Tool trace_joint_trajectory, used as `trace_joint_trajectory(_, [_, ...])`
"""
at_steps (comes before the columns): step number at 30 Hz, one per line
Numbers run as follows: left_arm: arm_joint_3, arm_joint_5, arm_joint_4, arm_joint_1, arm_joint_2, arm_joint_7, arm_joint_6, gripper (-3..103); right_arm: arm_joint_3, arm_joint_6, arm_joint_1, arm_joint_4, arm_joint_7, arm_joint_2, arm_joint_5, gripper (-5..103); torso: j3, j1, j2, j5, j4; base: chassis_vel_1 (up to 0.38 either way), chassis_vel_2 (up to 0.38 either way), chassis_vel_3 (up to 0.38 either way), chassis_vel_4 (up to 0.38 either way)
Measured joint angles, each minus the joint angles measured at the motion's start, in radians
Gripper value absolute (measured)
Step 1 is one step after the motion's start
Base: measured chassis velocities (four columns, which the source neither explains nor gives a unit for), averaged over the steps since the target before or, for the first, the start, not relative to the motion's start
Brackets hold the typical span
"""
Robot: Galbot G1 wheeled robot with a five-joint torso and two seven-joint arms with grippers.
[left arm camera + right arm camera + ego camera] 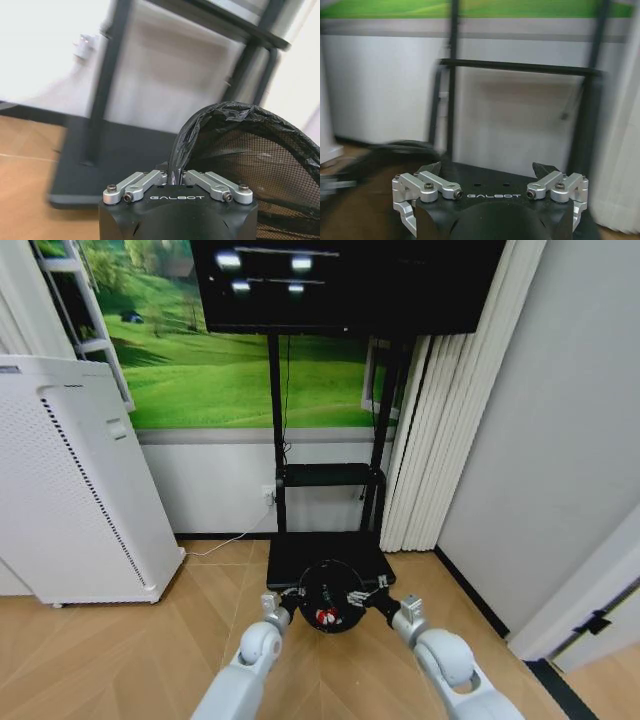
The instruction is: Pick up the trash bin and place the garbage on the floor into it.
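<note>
My left gripper point(176, 176) clenches the trash bin point(329, 608) rim at nine o'clock, right gripper point(489, 171) spread wide at three o'clock beside it, so that one-sided pinch could let it tip.

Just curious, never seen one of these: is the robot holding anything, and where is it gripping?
Yes. The left gripper pinches the trash bin by its rim. The right gripper is open, holding nothing.
</note>
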Motion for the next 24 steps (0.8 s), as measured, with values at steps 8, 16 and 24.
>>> trace_joint_trajectory(8, [-0.137, 0.001, -0.193, 0.169, 0.112, 0.004, -0.011, 4, 0.081, 0.031, 0.016, -0.151, 0.174, 0.077, -0.005, 100, 0.0, 0.0, 0.0, 0.0002, 0.0, 0.0, 0.0, 0.0, 0.0])
trace_joint_trajectory(16, [-0.263, 0.03, -0.315, 0.321, 0.109, 0.023, -0.012, 4, 0.124, 0.126, 0.017, -0.285, 0.237, 0.11, -0.011, 100, 0.0, 0.0, 0.0, 0.0003, 0.0002, 0.0, 0.0, 0.0, 0.0])
trace_joint_trajectory(24, [-0.302, 0.025, -0.37, 0.358, 0.115, 0.027, -0.01, 4, 0.152, 0.148, -0.018, -0.246, 0.223, 0.114, 0.002, 100, 0.0, 0.0, 0.0, 0.0005, -0.0002, 0.0, 0.0, 0.0, 0.0])
